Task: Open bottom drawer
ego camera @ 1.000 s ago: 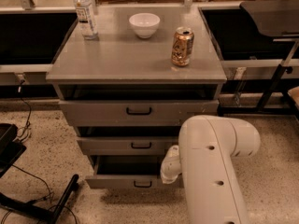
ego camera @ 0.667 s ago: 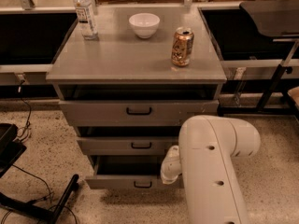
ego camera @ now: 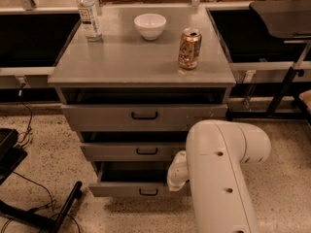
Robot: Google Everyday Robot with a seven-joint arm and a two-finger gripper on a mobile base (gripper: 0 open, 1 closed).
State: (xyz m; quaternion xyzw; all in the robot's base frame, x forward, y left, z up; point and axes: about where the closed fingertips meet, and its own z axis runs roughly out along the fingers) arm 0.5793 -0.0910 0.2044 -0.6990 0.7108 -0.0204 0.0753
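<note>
The grey metal desk [ego camera: 126,62] is standing in the middle of the room on a speckled floor [ego camera: 43,144], with three drawers stacked under its top. The robot's thick white arm [ego camera: 218,178] is filling the lower right, reaching in toward the right side of the desk's front. The top drawer [ego camera: 107,116], the tallest, is sitting slightly out with a dark gap showing above it. The middle drawer [ego camera: 112,152] is sticking out a little as well.

The bottom drawer [ego camera: 116,189] is standing pulled out farther than the other two, its dark inside showing behind the front panel. The claw [ego camera: 177,173] is sitting at the right end of that panel, mostly hidden by the arm; I cannot tell how wide it is standing or whether it is gripping anything.

A white bowl [ego camera: 150,25] is resting near the desk's back edge. A clear bottle [ego camera: 89,14] is standing at the back left corner, its label too small to read. A copper-coloured can [ego camera: 189,48] is standing upright toward the right edge, its print unreadable. A small black handle [ego camera: 148,192] is showing on the lowest panel, just left of the claw.
</note>
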